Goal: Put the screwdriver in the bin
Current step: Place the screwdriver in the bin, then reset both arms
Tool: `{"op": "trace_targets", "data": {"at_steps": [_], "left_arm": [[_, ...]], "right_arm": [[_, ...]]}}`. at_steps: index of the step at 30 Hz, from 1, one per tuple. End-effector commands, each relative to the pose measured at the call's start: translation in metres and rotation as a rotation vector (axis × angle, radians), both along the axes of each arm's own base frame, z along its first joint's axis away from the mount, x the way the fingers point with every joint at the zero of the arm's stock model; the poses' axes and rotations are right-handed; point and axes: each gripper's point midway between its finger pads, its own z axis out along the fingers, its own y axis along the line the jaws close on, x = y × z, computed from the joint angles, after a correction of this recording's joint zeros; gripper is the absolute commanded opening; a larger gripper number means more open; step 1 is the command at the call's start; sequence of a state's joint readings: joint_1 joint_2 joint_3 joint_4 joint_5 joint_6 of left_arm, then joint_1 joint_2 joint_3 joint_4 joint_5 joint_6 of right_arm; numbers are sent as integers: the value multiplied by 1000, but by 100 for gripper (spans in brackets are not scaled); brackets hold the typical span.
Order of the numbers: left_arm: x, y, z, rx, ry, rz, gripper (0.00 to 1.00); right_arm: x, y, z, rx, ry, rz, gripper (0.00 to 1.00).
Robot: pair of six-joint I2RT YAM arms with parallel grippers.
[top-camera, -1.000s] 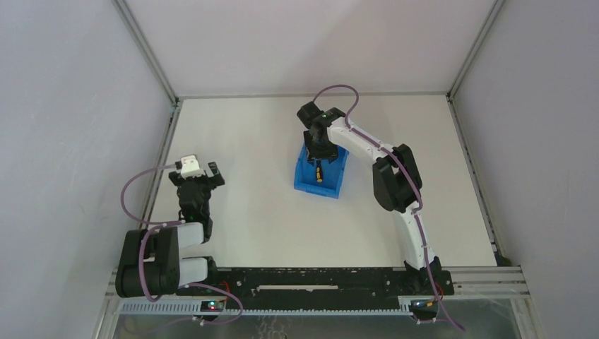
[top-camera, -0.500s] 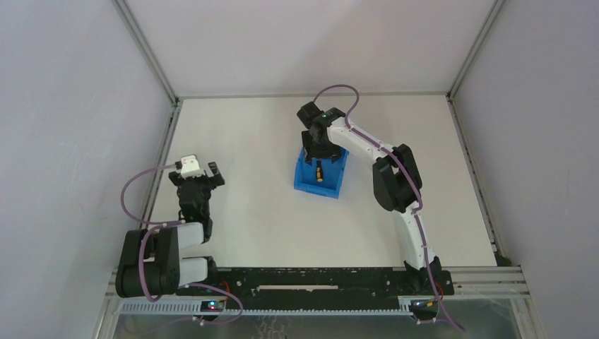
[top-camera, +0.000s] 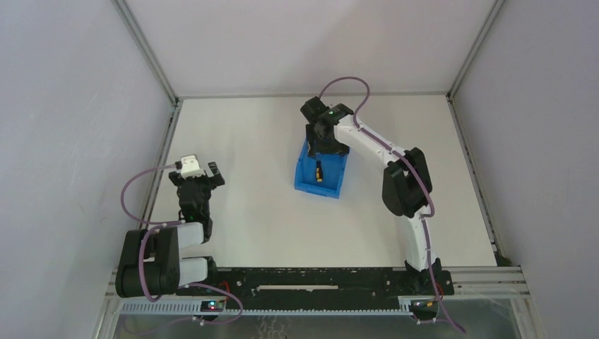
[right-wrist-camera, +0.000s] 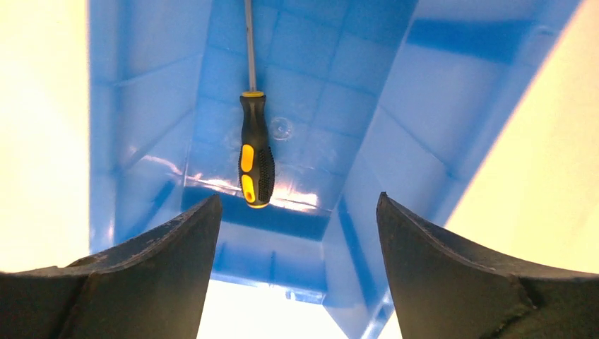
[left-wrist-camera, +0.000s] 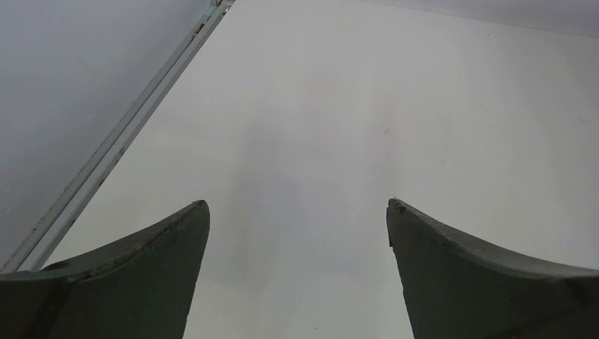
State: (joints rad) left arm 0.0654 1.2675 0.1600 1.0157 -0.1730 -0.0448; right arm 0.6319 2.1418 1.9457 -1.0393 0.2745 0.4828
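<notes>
Top external view: my right gripper (top-camera: 323,143) hangs over the far end of the blue bin (top-camera: 304,176), which sits near the middle of the white table (top-camera: 247,198). The screwdriver (top-camera: 318,171) lies inside the bin, on its floor. My left gripper (top-camera: 203,173) rests near the table's left edge, well apart from the bin, its fingers spread and empty.

Left wrist view: my left gripper (left-wrist-camera: 297,219) shows two dark fingers (left-wrist-camera: 141,275) standing wide apart over bare table surface, with nothing between them.

Right wrist view: my right gripper (right-wrist-camera: 297,212) has its fingers (right-wrist-camera: 148,275) spread apart, holding nothing. Beyond them the screwdriver (right-wrist-camera: 255,148) lies flat on the bin's (right-wrist-camera: 395,106) floor, black-and-yellow handle toward the camera, thin shaft pointing away, untouched by either finger.
</notes>
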Motion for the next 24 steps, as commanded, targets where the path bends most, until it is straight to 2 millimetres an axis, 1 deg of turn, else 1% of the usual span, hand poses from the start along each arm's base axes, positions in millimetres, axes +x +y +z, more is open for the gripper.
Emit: {"op": "trace_targets", "data": {"at_steps": [1,5,8,10,14,16,19,24], "left_arm": [[9,1,25,22,-74,4,100],[10,1,26,21,-75,4,100],[10,1,26,22,-74,4,100],[9,1,25,22,-73,3,100],[9,1,25,22,-74,4,100],[9,1,25,22,-74,3,100],[9,1,25,22,-74,3,100],[9,1,25,22,-74,3,100]], "right_arm": [[4,1,62,57,-152,-40,90],[5,-2,84,78,-206,-69,99],[5,-9,100,87,-249,-126,100],[2,-21,110,86,-271,-212,100],[-8,-44,123,80,-297,-361,100],[-11,-52,130,84,-315,-390,100],[-14,-65,134,88,-321,-413,100],[-11,-91,132,79,-315,-428,100]]}}
